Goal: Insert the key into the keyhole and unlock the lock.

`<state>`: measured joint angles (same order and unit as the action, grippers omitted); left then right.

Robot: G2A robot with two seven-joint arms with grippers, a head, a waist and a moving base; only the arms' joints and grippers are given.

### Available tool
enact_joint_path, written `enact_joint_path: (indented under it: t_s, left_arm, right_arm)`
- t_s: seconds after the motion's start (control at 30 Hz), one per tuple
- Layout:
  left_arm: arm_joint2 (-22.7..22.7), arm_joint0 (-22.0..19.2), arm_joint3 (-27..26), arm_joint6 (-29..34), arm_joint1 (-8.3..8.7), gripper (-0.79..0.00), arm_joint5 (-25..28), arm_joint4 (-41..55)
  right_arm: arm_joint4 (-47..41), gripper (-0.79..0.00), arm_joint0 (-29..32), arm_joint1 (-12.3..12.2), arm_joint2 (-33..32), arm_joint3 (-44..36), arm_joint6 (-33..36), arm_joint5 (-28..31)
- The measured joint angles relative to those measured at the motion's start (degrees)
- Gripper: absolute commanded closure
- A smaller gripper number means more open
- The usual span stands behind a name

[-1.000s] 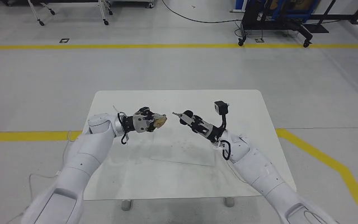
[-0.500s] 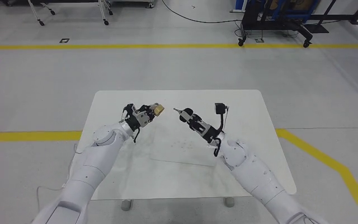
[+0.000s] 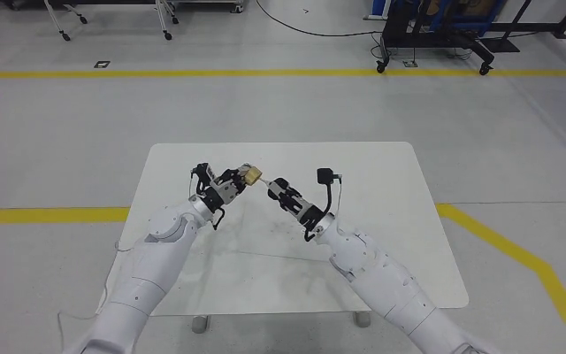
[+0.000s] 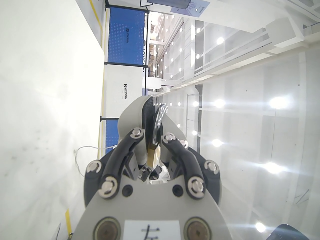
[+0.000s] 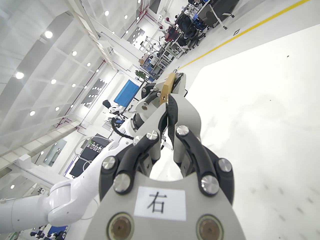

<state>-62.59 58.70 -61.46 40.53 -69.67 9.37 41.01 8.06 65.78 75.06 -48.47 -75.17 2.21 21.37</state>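
While the white table (image 3: 389, 221) spreads out beneath the lock (image 3: 252, 174), both arms hold their loads up over its far half. The left gripper (image 3: 239, 178) is on the lock's left side. It pinches the silver shackle between its two fingers, so that the lock juts out past the fingertips toward the other arm. The right gripper (image 3: 274, 187) sits just beside the lock on the opposite side. Its fingers (image 5: 186, 116) are pressed together on the key (image 3: 264, 183), a thin pale sliver that points at the lock. In the right wrist view the lock's narrow brass end is turned toward this gripper, and the dark finger pads nearly reach it. Whether the key's tip has entered the lock or only touches it cannot be told.
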Motion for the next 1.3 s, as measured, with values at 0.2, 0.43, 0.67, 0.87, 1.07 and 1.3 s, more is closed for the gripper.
enact_joint_path:
  t_s: [0.2,0.43,0.67,0.87,1.07,1.3]
  left_arm:
    - [-1.1,1.0,-1.3,-0.1,0.19,0.000,-0.2,-1.3]
    - [-2.2,2.0,-2.9,-3.1,0.37,0.000,2.5,-5.5]
    - [-3.0,3.4,-5.2,-5.3,0.53,0.000,4.5,-9.5]
    - [-3.3,4.4,-6.7,-6.5,0.53,0.000,4.7,-11.5]
    - [-3.6,5.0,-7.7,-7.4,0.49,0.000,5.3,-13.5]
    - [-3.9,5.5,-8.4,-8.5,0.38,0.000,6.1,-15.0]
  right_arm:
    - [-0.6,0.000,-0.7,0.6,0.0,1.4,1.3,0.6]
    - [-0.9,0.000,-0.3,0.9,-0.7,1.0,2.6,1.4]
    - [-1.4,0.000,0.3,1.2,-1.1,0.6,4.1,1.0]
    - [-2.1,0.000,0.2,1.6,-1.4,1.0,4.9,1.3]
    - [-2.2,0.000,0.4,1.9,-1.7,1.1,5.1,1.5]
    - [-2.4,0.000,0.3,2.5,-1.5,1.6,5.4,1.3]
